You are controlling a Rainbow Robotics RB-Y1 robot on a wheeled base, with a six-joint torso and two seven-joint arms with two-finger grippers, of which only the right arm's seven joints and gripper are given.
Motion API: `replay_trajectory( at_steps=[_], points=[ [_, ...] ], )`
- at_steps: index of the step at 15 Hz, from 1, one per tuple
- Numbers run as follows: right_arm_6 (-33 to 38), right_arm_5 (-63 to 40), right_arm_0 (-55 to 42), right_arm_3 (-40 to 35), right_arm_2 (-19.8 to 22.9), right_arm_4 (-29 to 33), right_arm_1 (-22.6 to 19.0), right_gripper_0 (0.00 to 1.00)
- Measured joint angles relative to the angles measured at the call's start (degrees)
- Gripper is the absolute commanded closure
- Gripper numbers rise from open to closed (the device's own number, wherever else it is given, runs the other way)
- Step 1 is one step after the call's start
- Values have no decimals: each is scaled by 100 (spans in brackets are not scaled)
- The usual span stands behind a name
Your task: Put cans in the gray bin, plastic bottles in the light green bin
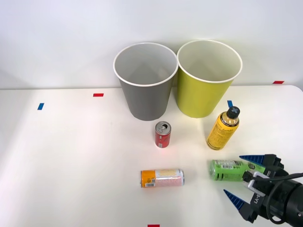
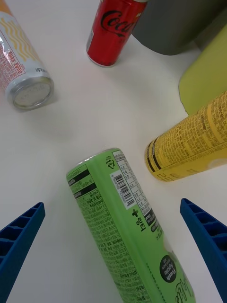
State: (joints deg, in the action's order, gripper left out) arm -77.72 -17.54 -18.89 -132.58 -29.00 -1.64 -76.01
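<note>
Right gripper point(image 1: 245, 179) jaws spread wide either side of the green bottle point(image 1: 229, 169) lying on the white table point(image 1: 71, 156), yellow-orange bottle point(image 1: 223, 128) upright just beyond, red can point(image 1: 162, 135) standing, slim orange can point(image 1: 162, 178) lying, gray bin point(image 1: 145, 82) and light green bin point(image 1: 207, 80) side by side behind.

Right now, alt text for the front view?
The open right hand straddles a green bottle lying on the white table. Nearby: yellow-orange bottle, red can, lying orange-pink can. Behind stand the gray bin and light green bin.
</note>
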Motion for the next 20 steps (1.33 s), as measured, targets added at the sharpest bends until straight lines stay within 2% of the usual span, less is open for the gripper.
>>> replay_trajectory(
  at_steps=[4,6,9,13,16,20],
  points=[
    [-132,-350,788,-6,-589,1,-395,0],
    [-447,-639,1071,-12,-754,-34,-512,0],
    [-1037,-1710,1473,-230,-934,-803,-553,0],
    [-1532,-3569,2010,-954,-1010,-1972,-498,0],
    [-1725,-3802,2377,-994,-1154,-2092,-379,0],
    [-1865,-3867,3535,-477,-2102,-2380,-294,0]
  ],
)
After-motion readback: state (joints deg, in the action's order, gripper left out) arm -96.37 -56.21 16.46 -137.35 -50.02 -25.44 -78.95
